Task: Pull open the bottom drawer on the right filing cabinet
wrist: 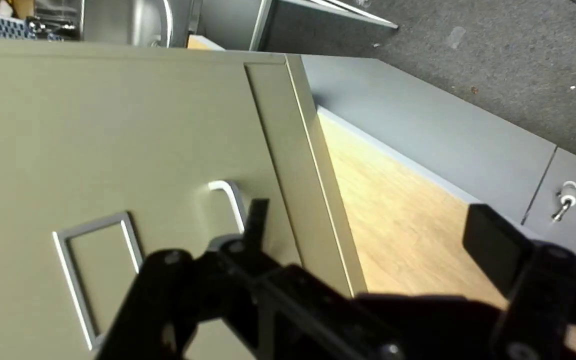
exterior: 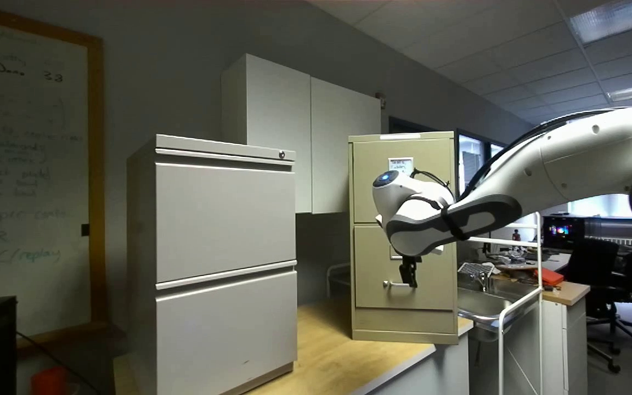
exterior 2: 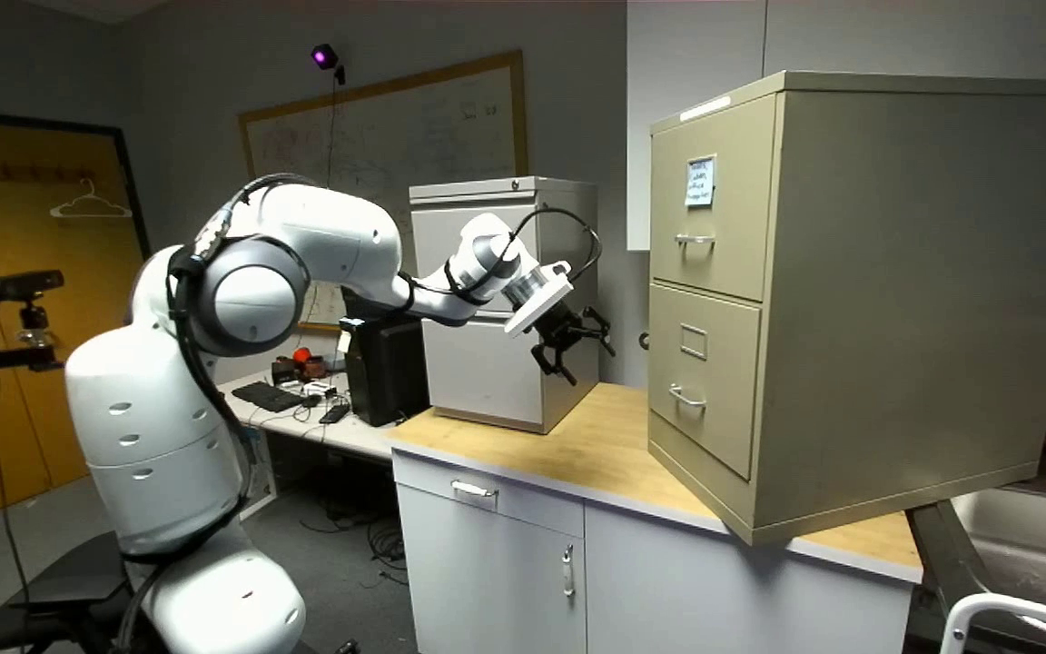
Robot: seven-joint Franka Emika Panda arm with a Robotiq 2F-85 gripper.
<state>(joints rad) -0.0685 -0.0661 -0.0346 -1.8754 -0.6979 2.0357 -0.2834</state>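
Observation:
The right filing cabinet, tan metal, stands on the counter in both exterior views [exterior: 365, 321] [exterior 2: 904, 291]. Its bottom drawer [exterior: 371, 255] [exterior 2: 727, 386] is closed, flush with the cabinet front; it also shows in the wrist view [wrist: 158, 130]. The drawer's silver handle [exterior 2: 686, 398] also shows in the wrist view [wrist: 230, 195], partly hidden behind a finger. My gripper [exterior 2: 592, 364] is open and empty, in front of the drawer and apart from the handle. In the wrist view the gripper's fingers [wrist: 373, 230] are wide apart, with the handle beyond the left one.
A wide pale-grey two-drawer cabinet [exterior: 225, 219] [exterior 2: 487, 372] stands on the same wooden counter [exterior: 327, 348] [exterior 2: 614, 454]. White wall cupboards [exterior: 277, 115] hang behind. A sink [exterior: 486, 302] and a white metal frame [exterior: 540, 263] are beside the tan cabinet.

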